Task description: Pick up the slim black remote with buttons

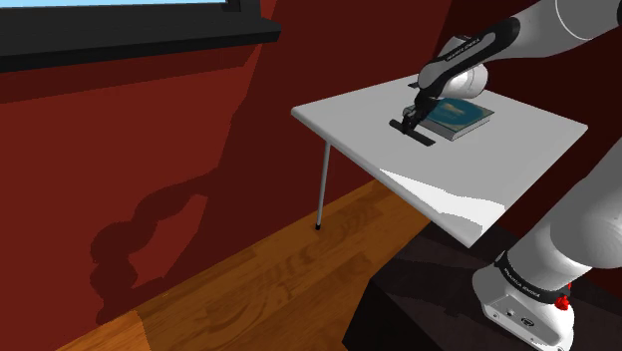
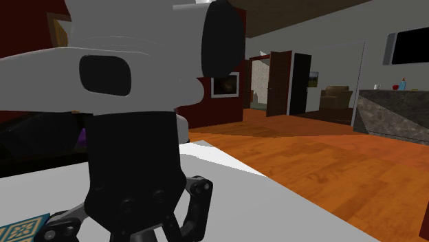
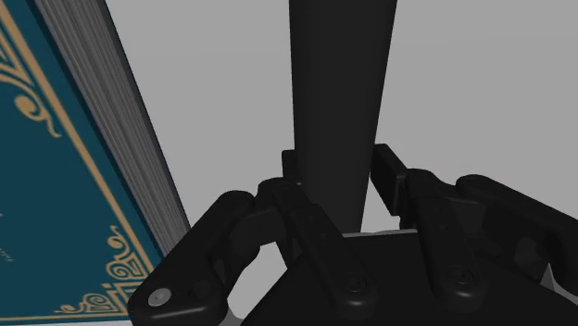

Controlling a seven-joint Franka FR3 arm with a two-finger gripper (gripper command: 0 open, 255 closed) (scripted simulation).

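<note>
Closest to me, the gripper (image 3: 338, 171) pinches the remote (image 3: 341, 83) across its narrow width, I'd judge because those slim sides offer the surest hold, while the remote seems to lie flat on the table (image 3: 463, 74), just beside the book (image 3: 56, 185).

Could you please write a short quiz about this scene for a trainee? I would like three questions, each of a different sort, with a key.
1. True or false: the gripper clasps the black remote between its fingers.
2. What lies right beside the remote on the white table? A) a cup B) a teal book with gold ornament C) a plate
3. Fill in: the wall behind the table is dark ____.

Key: 1 true; 2 B; 3 red.
</note>
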